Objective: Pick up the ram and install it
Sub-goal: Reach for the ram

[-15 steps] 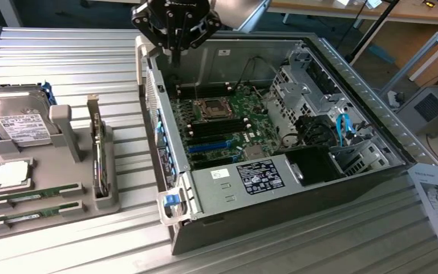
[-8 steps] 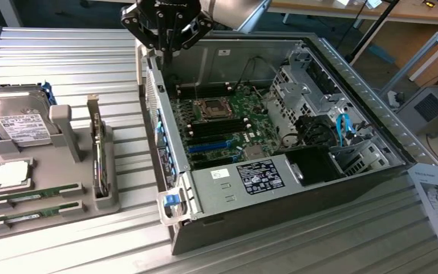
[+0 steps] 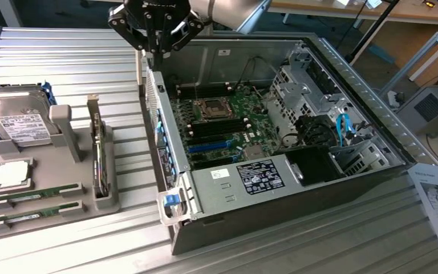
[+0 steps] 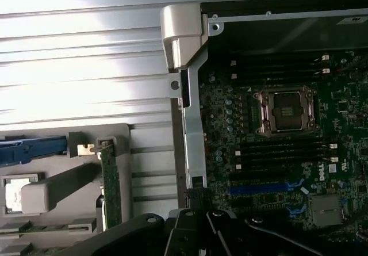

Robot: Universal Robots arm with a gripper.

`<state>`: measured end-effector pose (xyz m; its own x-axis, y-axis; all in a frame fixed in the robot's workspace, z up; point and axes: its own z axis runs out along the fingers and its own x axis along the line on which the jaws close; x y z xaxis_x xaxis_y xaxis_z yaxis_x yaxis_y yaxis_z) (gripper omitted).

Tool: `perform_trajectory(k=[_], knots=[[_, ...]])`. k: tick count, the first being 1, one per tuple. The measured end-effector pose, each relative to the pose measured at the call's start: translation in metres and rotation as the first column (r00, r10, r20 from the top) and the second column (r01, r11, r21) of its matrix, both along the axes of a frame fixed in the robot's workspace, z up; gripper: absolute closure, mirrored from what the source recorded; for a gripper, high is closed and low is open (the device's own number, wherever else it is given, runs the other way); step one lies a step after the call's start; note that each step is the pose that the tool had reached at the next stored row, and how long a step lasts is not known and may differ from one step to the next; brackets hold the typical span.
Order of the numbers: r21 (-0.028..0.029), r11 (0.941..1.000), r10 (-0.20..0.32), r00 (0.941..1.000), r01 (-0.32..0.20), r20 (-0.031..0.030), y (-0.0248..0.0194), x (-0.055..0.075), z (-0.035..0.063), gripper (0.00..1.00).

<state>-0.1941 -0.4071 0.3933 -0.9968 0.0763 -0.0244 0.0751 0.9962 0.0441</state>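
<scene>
Overhead, end effector pinched closed (empty), above case wall, ram in tray, well apart

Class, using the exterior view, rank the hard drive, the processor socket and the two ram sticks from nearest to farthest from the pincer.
1. Processor socket, inside the case, nearest the pincer.
2. Hard drive, tray's far end.
3. Ram sticks, tray's near end.
</scene>
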Motion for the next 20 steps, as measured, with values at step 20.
perform_trajectory(k=[20], knots=[[-0.0032, 1.0, 0.0, 1.0, 0.0, 0.0, -0.0103, -0.06, -0.0001, 0.89]])
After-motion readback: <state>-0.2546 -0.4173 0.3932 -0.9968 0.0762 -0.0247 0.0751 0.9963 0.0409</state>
